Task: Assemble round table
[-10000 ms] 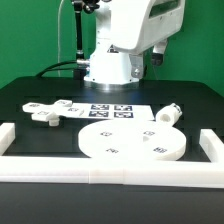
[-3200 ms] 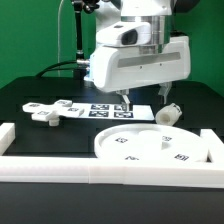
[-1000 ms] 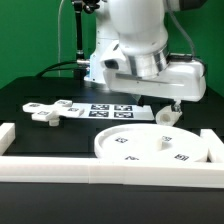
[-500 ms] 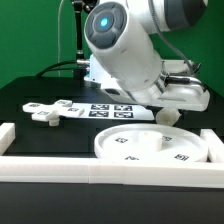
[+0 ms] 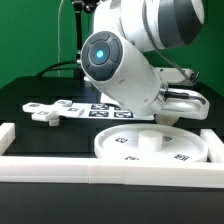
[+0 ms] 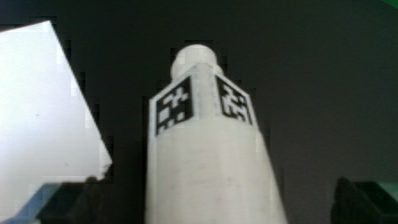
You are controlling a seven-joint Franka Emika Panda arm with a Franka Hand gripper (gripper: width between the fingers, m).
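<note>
With my claw spread wide either side of the leg, which lies on the desk just beside the disc, I want it centred before closing so it cannot roll.

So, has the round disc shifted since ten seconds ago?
Yes. The round disc slid toward the exterior view's right, from below the marker board to beside the right border rail.

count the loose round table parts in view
3: round disc low at the exterior view's right, cross-shaped foot piece at its left, cylinder leg close up in the wrist view
</note>
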